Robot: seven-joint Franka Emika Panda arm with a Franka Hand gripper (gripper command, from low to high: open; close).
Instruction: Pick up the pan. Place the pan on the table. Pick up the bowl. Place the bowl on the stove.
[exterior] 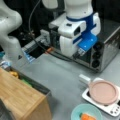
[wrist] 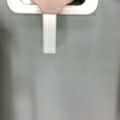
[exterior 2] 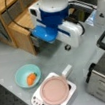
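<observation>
The dusty-pink pan [exterior: 103, 92] [exterior 2: 54, 90] lies on the small white stove [exterior: 113, 109] [exterior 2: 40, 104] in both front views, its white handle [exterior: 85, 79] [exterior 2: 66, 70] sticking out over the grey table [exterior: 60, 75] [exterior 2: 8, 60]. Beside the stove stands the teal bowl [exterior: 79, 112] [exterior 2: 21, 75] with an orange item [exterior 2: 31, 79] inside. My gripper [exterior: 79, 53] [exterior 2: 67, 47] hangs above the table, short of the handle's end and touching nothing. The wrist view shows the handle [wrist: 49, 33] and pan edge [wrist: 51, 6] at the top, and no fingers.
A silver toaster oven [exterior: 105, 50] [exterior 2: 103, 79] stands behind the gripper, close to the stove. A light wooden block [exterior: 20, 97] [exterior 2: 19, 28] stands at the table's other side, with black cables running behind it.
</observation>
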